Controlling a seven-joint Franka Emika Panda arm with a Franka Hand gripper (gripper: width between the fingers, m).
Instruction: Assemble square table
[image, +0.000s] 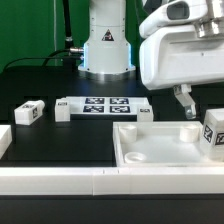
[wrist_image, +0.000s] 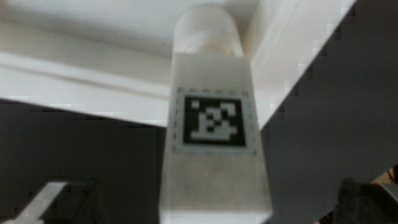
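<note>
**Gripper (wrist_image: 214, 203):** released. The wrist view showed fingers (wrist_image: 57, 200) spread either side of a tagged leg (wrist_image: 214, 110), w/ dark gaps between and no contact seen.

**Ext. view:** one finger (image: 183, 100) hung over the far rim of the table top (image: 165, 148). An upright leg (image: 213, 131) stood at the top's right end. Could not tell if it was the same piece as in the wrist view.

**Other items:** a loose leg (image: 28, 113) lay on the black table (image: 40, 88), left of the marker board (image: 100, 107) and well apart from the top. White rails (image: 90, 181) ran along the front.
</note>
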